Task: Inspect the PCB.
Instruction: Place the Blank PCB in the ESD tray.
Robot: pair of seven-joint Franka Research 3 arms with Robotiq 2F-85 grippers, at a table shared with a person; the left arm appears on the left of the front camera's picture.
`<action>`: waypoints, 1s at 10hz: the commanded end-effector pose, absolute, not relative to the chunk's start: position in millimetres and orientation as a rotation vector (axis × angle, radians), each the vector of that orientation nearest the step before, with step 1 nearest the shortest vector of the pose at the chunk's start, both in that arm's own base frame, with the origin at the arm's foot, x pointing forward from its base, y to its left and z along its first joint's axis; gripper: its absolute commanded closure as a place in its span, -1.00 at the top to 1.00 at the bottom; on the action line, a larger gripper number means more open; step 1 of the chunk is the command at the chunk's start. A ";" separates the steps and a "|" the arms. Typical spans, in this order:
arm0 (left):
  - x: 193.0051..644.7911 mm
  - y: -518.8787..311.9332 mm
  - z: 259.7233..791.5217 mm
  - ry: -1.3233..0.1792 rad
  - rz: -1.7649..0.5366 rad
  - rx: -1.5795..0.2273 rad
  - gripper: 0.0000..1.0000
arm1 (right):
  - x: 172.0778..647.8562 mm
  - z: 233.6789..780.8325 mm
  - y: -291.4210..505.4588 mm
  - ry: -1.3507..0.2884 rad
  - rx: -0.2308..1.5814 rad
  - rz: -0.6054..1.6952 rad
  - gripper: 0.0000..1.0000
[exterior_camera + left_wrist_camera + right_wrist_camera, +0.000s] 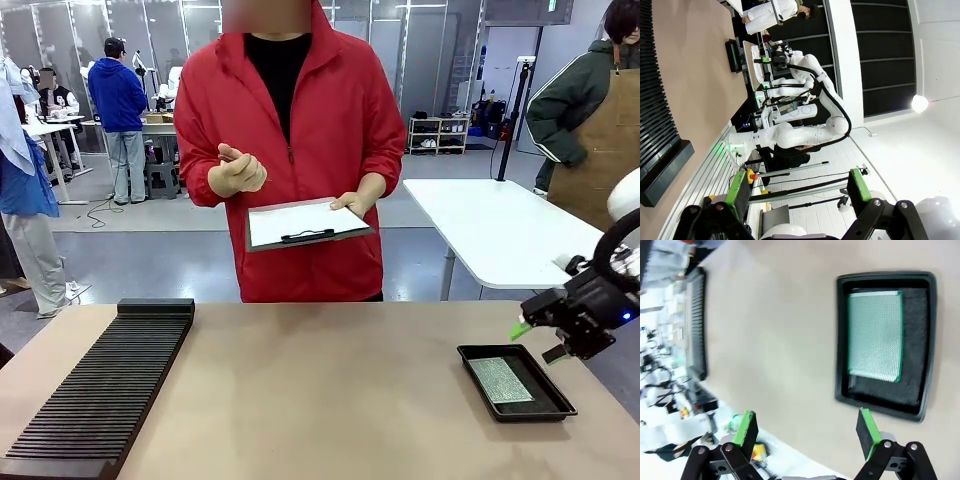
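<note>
Right gripper (535,340) hangs with jaws apart just beside the black tray (560,408), where the PCB (501,380) lies flat, face up, likely staged for pickup. Left gripper (797,192) open, empty.

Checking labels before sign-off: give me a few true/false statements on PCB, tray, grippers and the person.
1. The PCB lies flat inside the black tray. True.
2. The right gripper is shut on the PCB. False: its jaws are open, above the table beside the tray, touching nothing.
3. The person holds a clipboard with white paper. True.
4. The tray sits on the table's left side in the front view. False: it is at the right; the ribbed black rack is at the left.
5. The left gripper holds a tool. False: it is open and empty.
</note>
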State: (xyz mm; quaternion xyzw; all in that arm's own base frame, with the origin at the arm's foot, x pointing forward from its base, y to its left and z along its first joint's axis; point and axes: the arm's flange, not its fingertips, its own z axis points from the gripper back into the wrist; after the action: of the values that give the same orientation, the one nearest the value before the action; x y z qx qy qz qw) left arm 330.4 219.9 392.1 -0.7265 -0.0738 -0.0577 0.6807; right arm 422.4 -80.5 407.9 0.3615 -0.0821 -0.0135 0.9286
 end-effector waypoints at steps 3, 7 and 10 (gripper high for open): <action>329.4 220.7 392.4 -0.159 -0.123 -1.629 1.00 | 358.2 470.2 -147.5 -0.094 1.047 -0.100 1.00; 329.4 220.7 392.4 -0.159 -0.123 -1.629 1.00 | 273.2 464.9 -233.4 -0.088 1.367 -0.067 1.00; 329.4 220.7 392.4 -0.159 -0.123 -1.629 1.00 | 247.5 426.1 -247.1 -0.110 1.413 -0.096 1.00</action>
State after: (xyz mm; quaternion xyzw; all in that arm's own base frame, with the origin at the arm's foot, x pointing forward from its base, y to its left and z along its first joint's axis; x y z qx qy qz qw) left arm 330.3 220.1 391.8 -0.7266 -0.0738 -0.0572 0.6807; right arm 243.8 -245.7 434.6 0.6469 -0.0508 -0.0583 0.7586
